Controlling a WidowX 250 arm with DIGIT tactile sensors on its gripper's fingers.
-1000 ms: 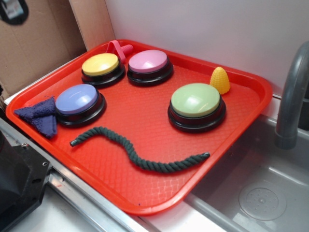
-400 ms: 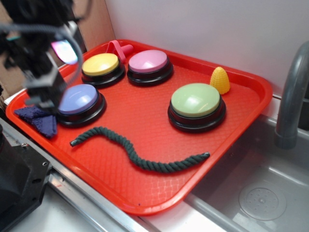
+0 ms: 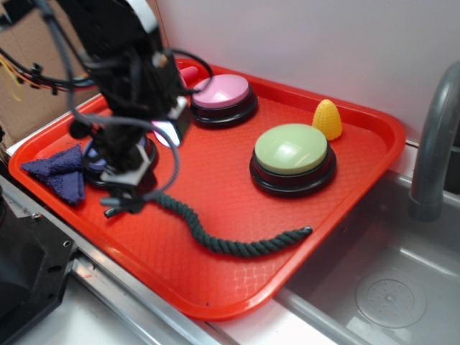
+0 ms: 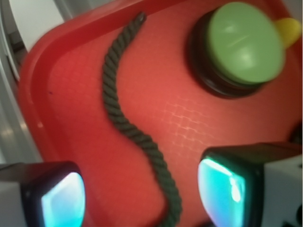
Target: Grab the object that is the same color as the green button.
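The object, a long wavy dark green rope (image 3: pixel 223 243), lies on the red tray (image 3: pixel 237 287) in front of the green button (image 3: pixel 291 149). My gripper (image 3: pixel 121 205) hangs low over the rope's left end, which the fingers partly hide in the exterior view. In the wrist view the rope (image 4: pixel 128 127) runs up from between my two fingers, and my gripper (image 4: pixel 142 198) stands open with a wide gap on each side of the rope. The green button (image 4: pixel 244 42) sits at the upper right there. Nothing is gripped.
A pink button (image 3: pixel 219 90) and a yellow corn-shaped toy (image 3: pixel 327 118) stand at the tray's back. A dark blue cloth (image 3: pixel 57 172) lies at the left corner. My arm hides most of the lavender-blue button (image 3: pixel 93 159). A sink (image 3: pixel 388 287) and faucet (image 3: pixel 431 144) are to the right.
The arm has come in from the upper left and dropped over the rope's left end, covering the yellow and lavender-blue buttons. The rope and buttons have not moved.
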